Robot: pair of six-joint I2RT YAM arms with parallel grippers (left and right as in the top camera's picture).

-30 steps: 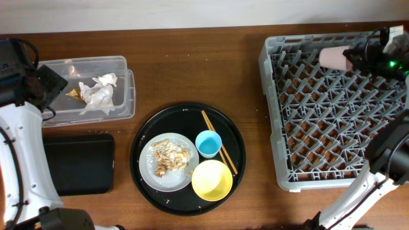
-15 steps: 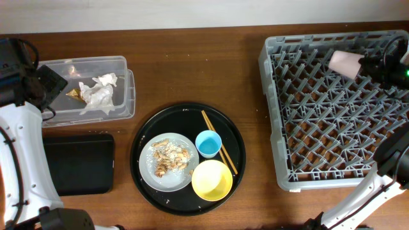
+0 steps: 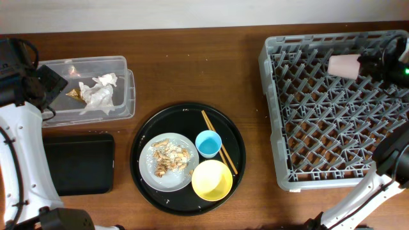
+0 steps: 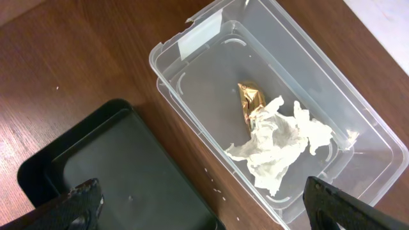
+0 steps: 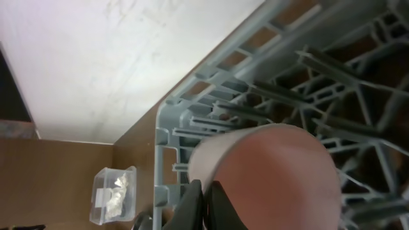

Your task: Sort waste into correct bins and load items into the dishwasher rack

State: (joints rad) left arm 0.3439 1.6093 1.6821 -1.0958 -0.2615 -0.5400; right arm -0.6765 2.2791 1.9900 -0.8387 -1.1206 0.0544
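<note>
At the far left the left hand (image 4: 206, 207) hung released, its fingers spread wide and grasping nothing, above the near edge of the clear tub (image 3: 121, 70) and the shallow black tray (image 3: 77, 163), which sat side by side on the brown worktop (image 3: 192, 64), the tray nearer the front edge. Inside the tub lay the crumpled white tissue (image 4: 281, 144) with the gold-brown wrapper (image 4: 250, 102) touching it. The black tray held nothing. Further right, a large round black tray (image 3: 144, 137) carried the grey-white plate (image 3: 150, 176) with the crumbly food scraps (image 3: 169, 156) heaped on it. The blue cup (image 3: 208, 144) stood upright just beside the plate, the yellow bowl (image 3: 211, 180) sat in front of the cup, and the wooden chopsticks (image 3: 209, 122) ran slantwise along the cup's right side. At the right stood the dishwasher rack (image 3: 319, 128), its pegs bare. Over its far right corner the right hand (image 3: 362, 64) was clenched on the pink cup (image 3: 343, 65), which lay tipped on its side with its base toward the left; whether the cup touched the pegs could not be told.
</note>
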